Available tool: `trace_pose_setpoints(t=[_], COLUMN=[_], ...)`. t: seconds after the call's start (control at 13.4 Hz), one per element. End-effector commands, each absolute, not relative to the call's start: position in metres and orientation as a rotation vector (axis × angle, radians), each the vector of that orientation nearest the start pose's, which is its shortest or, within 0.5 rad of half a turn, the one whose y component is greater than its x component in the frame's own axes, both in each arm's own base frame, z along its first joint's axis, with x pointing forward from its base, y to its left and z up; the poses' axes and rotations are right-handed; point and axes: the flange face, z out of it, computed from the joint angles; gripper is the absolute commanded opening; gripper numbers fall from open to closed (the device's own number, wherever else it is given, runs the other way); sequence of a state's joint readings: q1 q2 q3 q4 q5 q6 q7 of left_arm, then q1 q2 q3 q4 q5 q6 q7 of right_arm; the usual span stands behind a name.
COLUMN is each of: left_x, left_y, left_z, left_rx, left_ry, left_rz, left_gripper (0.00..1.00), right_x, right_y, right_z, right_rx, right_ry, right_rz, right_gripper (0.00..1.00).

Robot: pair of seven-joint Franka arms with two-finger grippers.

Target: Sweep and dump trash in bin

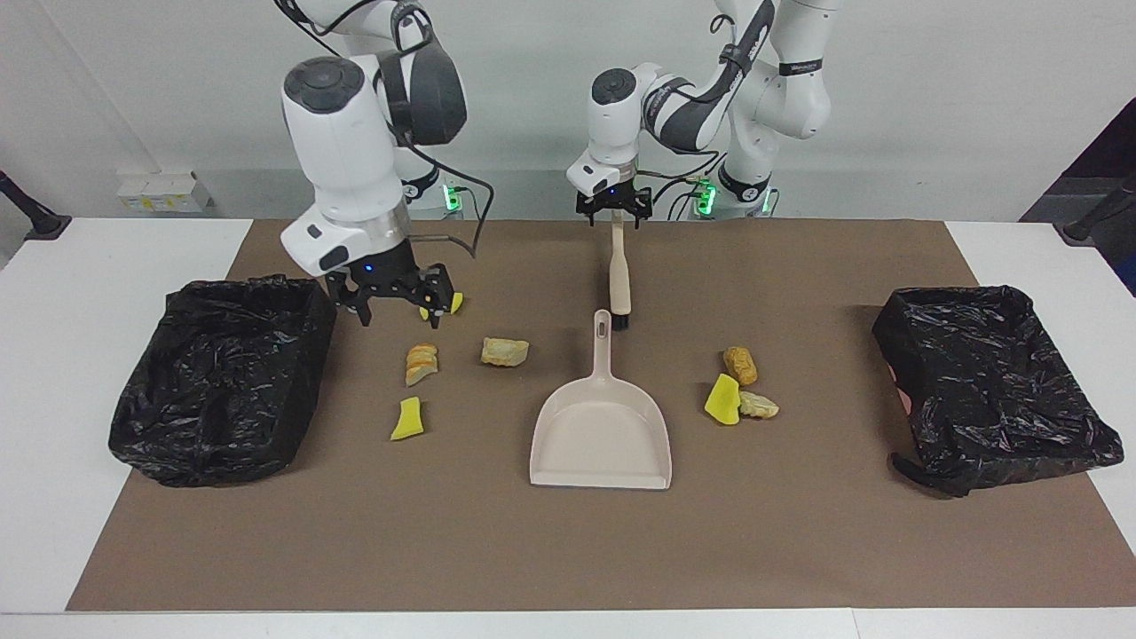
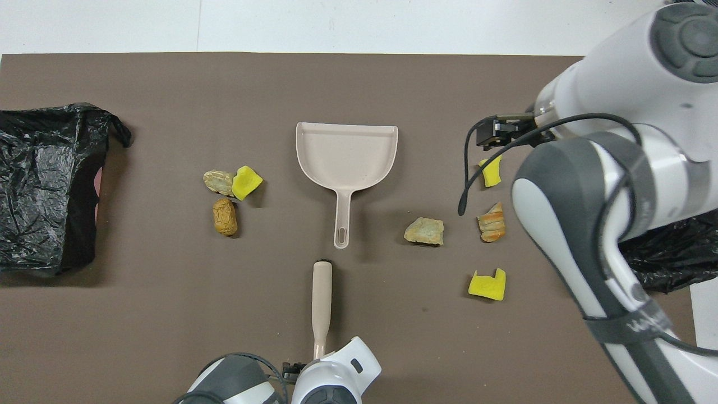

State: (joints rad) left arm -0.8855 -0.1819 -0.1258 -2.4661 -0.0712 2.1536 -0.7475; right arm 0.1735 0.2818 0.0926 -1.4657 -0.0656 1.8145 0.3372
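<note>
White walls back a white surface [image 1: 53,373] covered by a broad brown mat [image 1: 568,541]. At the mat's middle lies a beige plastic dustpan [image 1: 601,435], its handle pointing toward the robots. Just nearer to the robots, a beige-handled brush with a dark head [image 1: 619,280] lies in line with that handle. The left claw [image 1: 613,211] is at the robots' edge of the mat, open at the tip of the brush handle.

Seven small scraps are scattered over the mat. Toward the left arm's end, a tan bread-like roll [image 1: 740,365], a yellow sponge wedge [image 1: 723,400] and a pale crusty chunk [image 1: 759,406] sit bunched together. Toward the right arm's end lie a pale bread chunk [image 1: 505,351], an orange-striped bread piece [image 1: 422,363], a yellow notched sponge piece [image 1: 407,420], and another yellow sponge bit [image 1: 454,304].

The right claw [image 1: 396,302] hangs high with its fingers apart beside that last sponge bit, holding nothing.

A bin lined with crumpled black plastic [image 1: 222,377] sits at the mat's edge on the right arm's end, and a second black-lined bin [image 1: 990,382] at the left arm's end.
</note>
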Motion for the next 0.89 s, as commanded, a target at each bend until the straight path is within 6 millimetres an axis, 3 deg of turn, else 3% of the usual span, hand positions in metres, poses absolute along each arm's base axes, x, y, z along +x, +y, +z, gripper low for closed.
trace_pose_setpoints(t=[0.0, 0.22, 0.37, 0.45, 0.52, 0.75, 0.82], left_x=[0.217, 0.219, 0.219, 0.219, 0.219, 0.218, 0.218], left_y=[-0.369, -0.37, -0.37, -0.37, -0.37, -0.369, -0.368], left_z=[0.341, 0.34, 0.339, 0.339, 0.339, 0.338, 0.338], left_rx=[-3.058, -3.071, -3.071, -3.068, -3.066, -3.054, -3.047], left_ry=[0.335, 0.334, 0.35, 0.364, 0.371, 0.401, 0.41], left_rz=[0.148, 0.133, 0.132, 0.134, 0.136, 0.148, 0.157], left_gripper=[1.0, 1.0, 0.67, 0.29, 0.0, 0.0, 0.0], right_x=[0.644, 0.641, 0.636, 0.631, 0.63, 0.618, 0.616], right_y=[0.196, 0.254, 0.281, 0.296, 0.304, 0.345, 0.353], right_z=[0.509, 0.471, 0.453, 0.445, 0.439, 0.413, 0.41], right_rx=[-3.151, -3.138, -3.133, -3.13, -3.122, -3.125, -3.11], right_ry=[0.104, 0.113, 0.11, 0.105, 0.123, 0.084, 0.106], right_rz=[-0.162, -0.154, -0.142, -0.127, -0.131, -0.128, -0.146], right_gripper=[1.0, 1.0, 1.0, 1.0, 1.0, 1.0, 0.94])
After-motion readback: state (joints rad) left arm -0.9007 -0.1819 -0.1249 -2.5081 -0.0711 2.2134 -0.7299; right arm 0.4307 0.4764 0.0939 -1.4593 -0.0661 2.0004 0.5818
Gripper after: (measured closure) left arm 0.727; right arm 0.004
